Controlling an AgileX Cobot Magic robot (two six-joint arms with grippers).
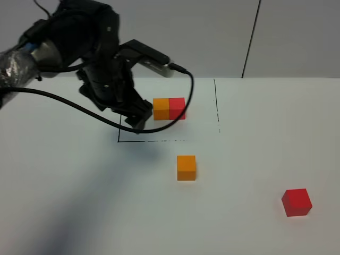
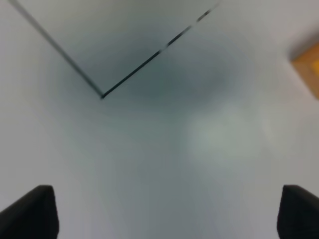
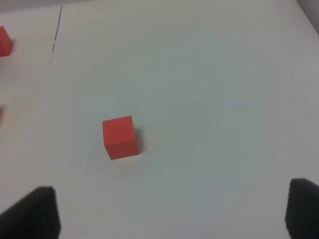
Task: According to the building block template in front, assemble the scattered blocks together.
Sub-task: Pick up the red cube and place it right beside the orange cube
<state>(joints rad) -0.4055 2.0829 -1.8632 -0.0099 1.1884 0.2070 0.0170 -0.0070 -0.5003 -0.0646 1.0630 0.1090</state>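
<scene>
The building block template (image 1: 169, 108) is an orange and a red cube joined, orange left, inside a thin black drawn rectangle (image 1: 218, 106). The loose orange cube (image 1: 186, 168) sits in front of the rectangle, and the loose red cube (image 1: 296, 202) lies at the front right. My left gripper (image 1: 137, 116) hovers just left of the template, over the rectangle's front-left corner (image 2: 102, 95). It is open and empty (image 2: 164, 214). An orange cube's edge (image 2: 309, 67) shows outside the line. My right gripper (image 3: 169, 214) is open, with the red cube (image 3: 120, 137) ahead of it.
The white table (image 1: 255, 154) fills the views and a grey wall stands behind it. The left arm's black cable (image 1: 79, 103) hangs over the table's left side. The right wrist view shows the template's red cube (image 3: 4, 41) and part of the frame line (image 3: 56, 30).
</scene>
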